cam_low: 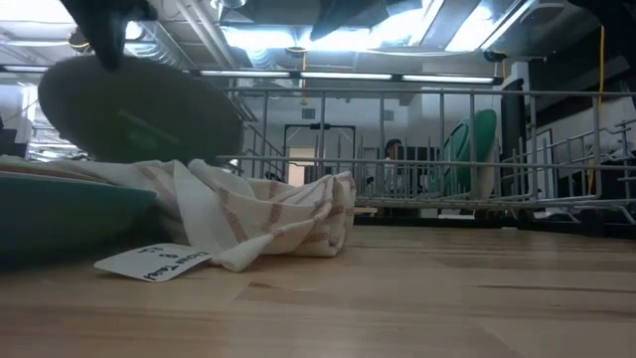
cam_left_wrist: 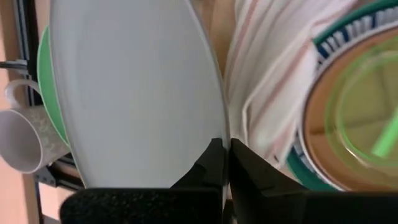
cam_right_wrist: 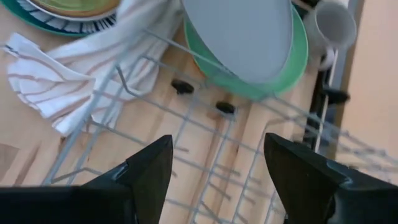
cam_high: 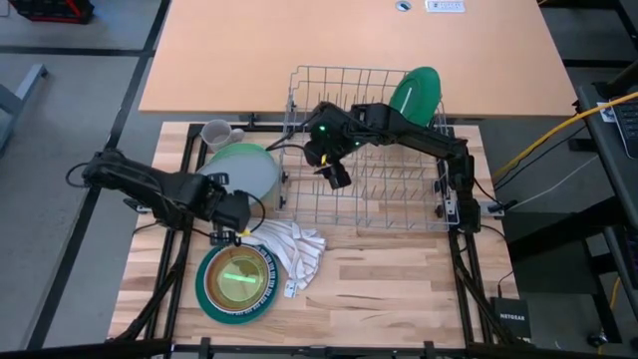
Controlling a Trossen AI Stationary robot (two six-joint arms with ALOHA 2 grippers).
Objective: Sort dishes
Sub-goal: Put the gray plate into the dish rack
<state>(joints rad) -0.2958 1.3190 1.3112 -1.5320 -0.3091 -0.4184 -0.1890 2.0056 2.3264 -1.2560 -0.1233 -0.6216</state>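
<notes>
At the left gripper (cam_left_wrist: 225, 163), your fingers are pinched together on the rim of the grey plate (cam_left_wrist: 137, 87), and the low view shows that plate tilted up off the table. Right beside the grip lies the white striped cloth (cam_high: 296, 249), bunched against the plate's edge, with its label (cam_low: 154, 263) flat on the wood. Past the cloth sits the stack with the teal plate (cam_high: 206, 289) at the bottom, a striped-rim plate on it, and a brown dish with a translucent green piece (cam_high: 237, 275) on top. Under the grey plate you can see the green plate (cam_right_wrist: 298, 46) sticking out as a crescent, and the pale mug (cam_high: 216, 133) stands upright just beyond it at the table's far left corner.

Your grey plate is plain, smooth and matte, with a thin rim. The left arm reaches in low from the table's left edge, wrist turned so the fingers meet the plate's rim from the near side.

Your right gripper (cam_right_wrist: 217, 165) hangs over the wire rack (cam_high: 399, 199) with its fingers spread apart and nothing between them, above the rack's left half. That arm bends in from the right side across the rack's top. A second green plate (cam_high: 416, 93) stands upright in the rack's far right corner. Beyond the rack, the low view shows a person (cam_low: 392, 151) in the room behind.
</notes>
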